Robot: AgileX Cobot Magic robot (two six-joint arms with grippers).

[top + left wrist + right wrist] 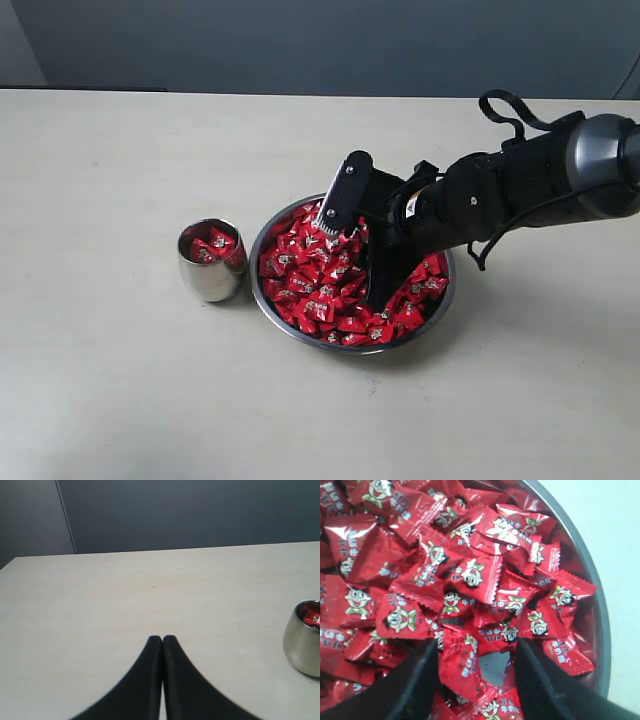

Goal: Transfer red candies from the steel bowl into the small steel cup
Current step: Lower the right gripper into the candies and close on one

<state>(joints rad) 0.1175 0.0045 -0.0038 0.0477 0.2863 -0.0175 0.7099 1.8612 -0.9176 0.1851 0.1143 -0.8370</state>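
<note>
Plunges the right pincer (352,262) into the red candies (318,292) heaped in the steel bowl (255,265), jaws spread apart and angled downward, presumably so that a single wrapper ends up between them before any squeeze. Stands the small steel cup (208,278) just beside the bowl on the desk (120,380), on the side away from the reaching arm, probably to make the carry short; holds a few red pieces inside already. Parks the left pincer (162,640) apart from the work, tips pressed together on nothing, high over bare desk, likely to leave the route between bowl and cup free.

Shows from the right wrist what the exterior view cannot: one candy (462,667) on edge between the two dark fingers (420,680), not clamped as far as can be told, with a patch of bare bowl bottom just past it and cartoon faces printed on the wrappers. Gives from the exterior the bowl-and-cup layout and the arm's slant, but nothing of the left pincer. Reveals from the left wrist alone those closed tips, with the cup's rounded side and a bit of red inside it.
</note>
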